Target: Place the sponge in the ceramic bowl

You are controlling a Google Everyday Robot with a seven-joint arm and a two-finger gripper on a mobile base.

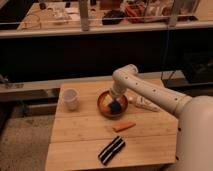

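White, a cup (71, 98) stands on the wooden bench (80, 136), well left of the end effector (114, 102). The end effector hangs inside the ceramic bowl (103, 106), at the blue sponge (116, 107) lying in the hollow; whether it grips the sponge I cannot tell. A black striped item (111, 149) lies well below it, an orange stick (123, 126) nearer, and a white object (144, 104) just right.
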